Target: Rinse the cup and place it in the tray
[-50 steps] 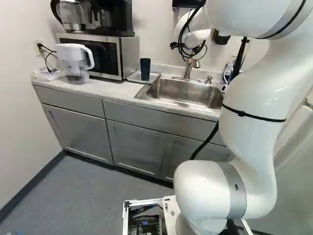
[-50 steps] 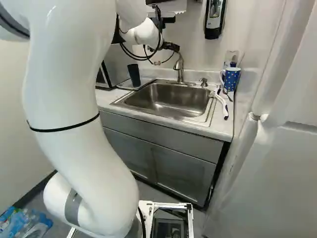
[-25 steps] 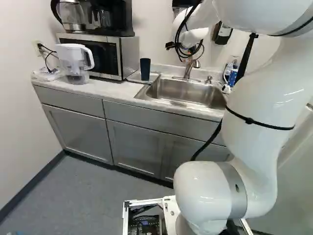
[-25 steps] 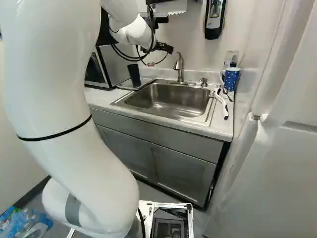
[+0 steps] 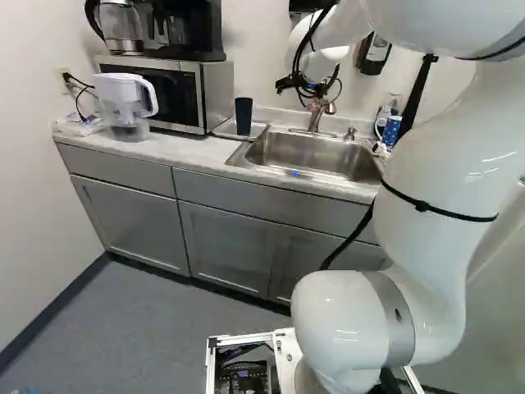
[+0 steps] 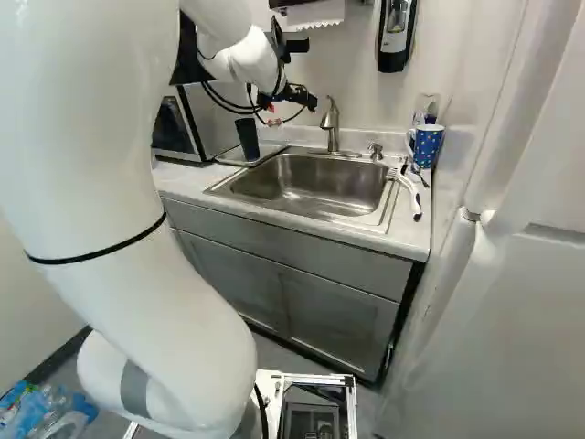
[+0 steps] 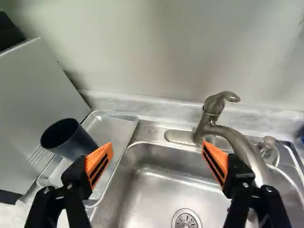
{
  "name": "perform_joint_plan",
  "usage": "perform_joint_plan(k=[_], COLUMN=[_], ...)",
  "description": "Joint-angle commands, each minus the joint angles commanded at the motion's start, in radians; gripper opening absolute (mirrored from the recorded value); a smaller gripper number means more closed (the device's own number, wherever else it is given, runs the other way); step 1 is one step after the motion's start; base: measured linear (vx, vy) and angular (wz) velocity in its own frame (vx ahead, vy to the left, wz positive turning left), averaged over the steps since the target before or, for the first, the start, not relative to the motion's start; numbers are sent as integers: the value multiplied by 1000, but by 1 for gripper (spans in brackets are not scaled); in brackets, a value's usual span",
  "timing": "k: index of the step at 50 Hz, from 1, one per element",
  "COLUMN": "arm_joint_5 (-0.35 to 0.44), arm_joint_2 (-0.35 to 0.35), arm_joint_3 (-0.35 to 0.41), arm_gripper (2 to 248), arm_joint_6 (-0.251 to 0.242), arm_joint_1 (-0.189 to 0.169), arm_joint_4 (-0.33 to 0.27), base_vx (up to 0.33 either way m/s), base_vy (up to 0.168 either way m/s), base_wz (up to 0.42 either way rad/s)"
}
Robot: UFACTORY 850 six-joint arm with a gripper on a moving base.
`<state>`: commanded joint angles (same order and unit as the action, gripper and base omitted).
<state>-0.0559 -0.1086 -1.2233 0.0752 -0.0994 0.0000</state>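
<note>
Reader: Where is the task's cup?

Author: The dark cup [image 7: 69,137], judged to be the task's, stands upright in the tray [image 7: 111,127]. The tray lies near the back edge of the table [image 5: 187,151], left of the sink [image 7: 154,178]. A dotted mug [image 6: 427,146] stands near the right back corner.

Reader: And the claw [image 7: 157,143]?

Author: Open and empty, fingers wide apart. The cup lies outside this span, beyond the left finger; the faucet [image 7: 211,116] lies beside the right.

Reader: Which relation governs the next move?

Author: The sideways one. Grasping the cup would probably require a leftward shift, with the fingers astride its vertical long axis. Were rinsing complete, the faucet might be the aim instead.

Reader: The pose?

Author: The arm [image 6: 87,155] arches high and reaches forward; the claw points ahead and down, its span running roughly along the back edge.
</note>
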Motion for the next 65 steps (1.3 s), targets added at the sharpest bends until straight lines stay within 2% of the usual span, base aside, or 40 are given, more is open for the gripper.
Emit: perform_joint_plan(k=[27, 49, 65], arm_joint_5=[-175, -317, -321], arm_joint_2=[22, 78, 113], arm_joint_3=[23, 81, 117], arm_gripper=[247, 247, 247], arm_joint_6=[0, 0, 0], arm_joint_1=[9, 0, -38], arm_joint_4=[0, 0, 0], base_vx=[0, 0, 0], base_vy=[0, 0, 0], base_wz=[0, 0, 0])
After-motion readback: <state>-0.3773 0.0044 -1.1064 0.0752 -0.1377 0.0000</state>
